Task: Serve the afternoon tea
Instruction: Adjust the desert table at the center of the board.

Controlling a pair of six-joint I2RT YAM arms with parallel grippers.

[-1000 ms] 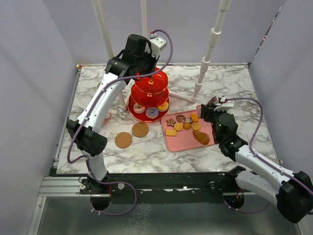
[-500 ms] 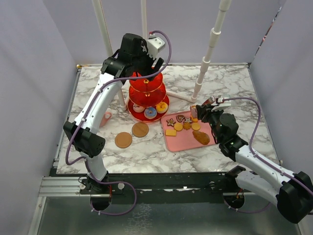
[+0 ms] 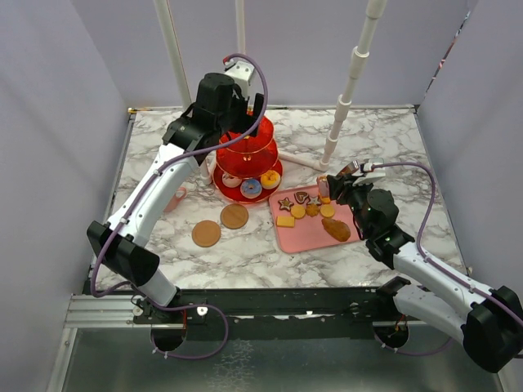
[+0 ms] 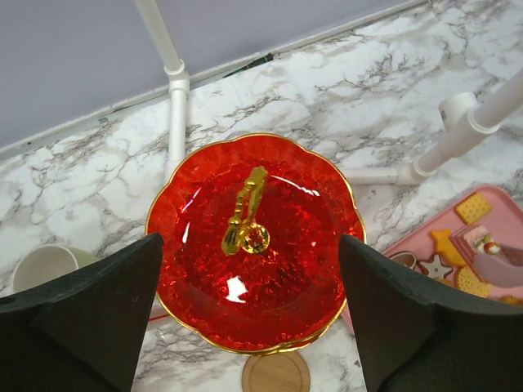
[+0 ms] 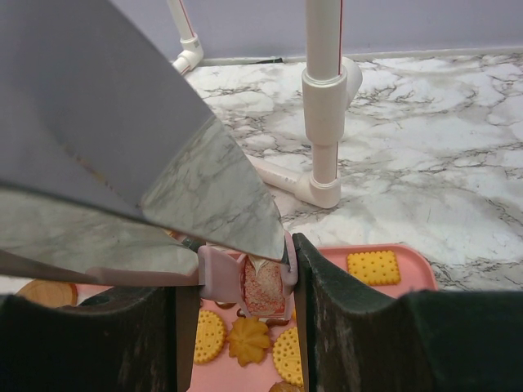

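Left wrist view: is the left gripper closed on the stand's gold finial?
No: the left gripper stands wide open, its fingers either side of the red top tier, with the gold finial free between them.

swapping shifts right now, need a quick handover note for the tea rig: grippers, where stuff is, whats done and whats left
Left gripper: open, above the red stand, holding nothing.
Right gripper: shut on pink-tipped tongs holding a pastry over the pink tray.
Done: three doughnuts on the stand's bottom tier; top tier bare.
Left: cookies lie on the tray; both coasters are bare; the green mug sits beside the stand, not on a coaster.
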